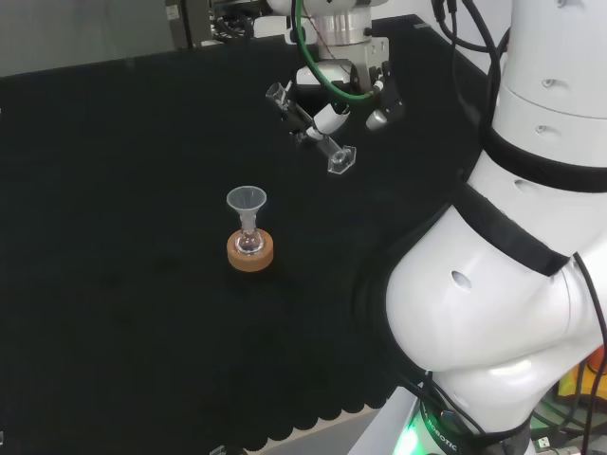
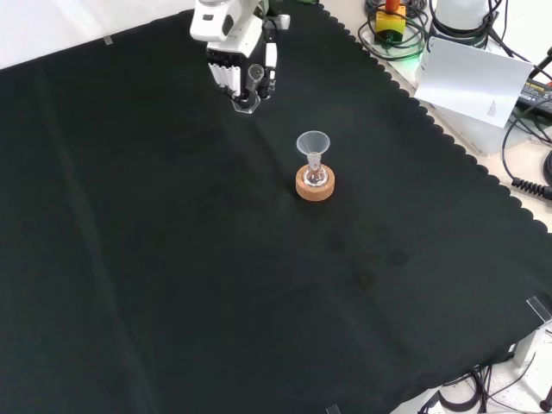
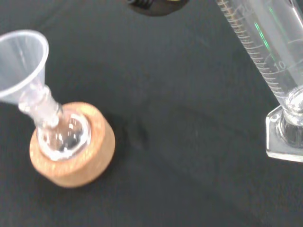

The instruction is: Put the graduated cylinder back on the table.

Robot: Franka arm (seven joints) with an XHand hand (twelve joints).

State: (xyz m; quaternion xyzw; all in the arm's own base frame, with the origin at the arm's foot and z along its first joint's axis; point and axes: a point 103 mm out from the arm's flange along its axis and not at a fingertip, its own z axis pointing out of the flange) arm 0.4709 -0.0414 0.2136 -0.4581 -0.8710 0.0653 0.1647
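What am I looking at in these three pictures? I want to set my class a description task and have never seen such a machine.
A white robot arm works over a bench under black cloth. Its black and white hand has its fingers curled round a clear graduated cylinder, tilted above the cloth.

One camera looks over the arm, one faces it from the front, one sits at the wrist.

On the cloth stands a small round glass flask in a cork ring stand, with a clear plastic funnel in its neck.
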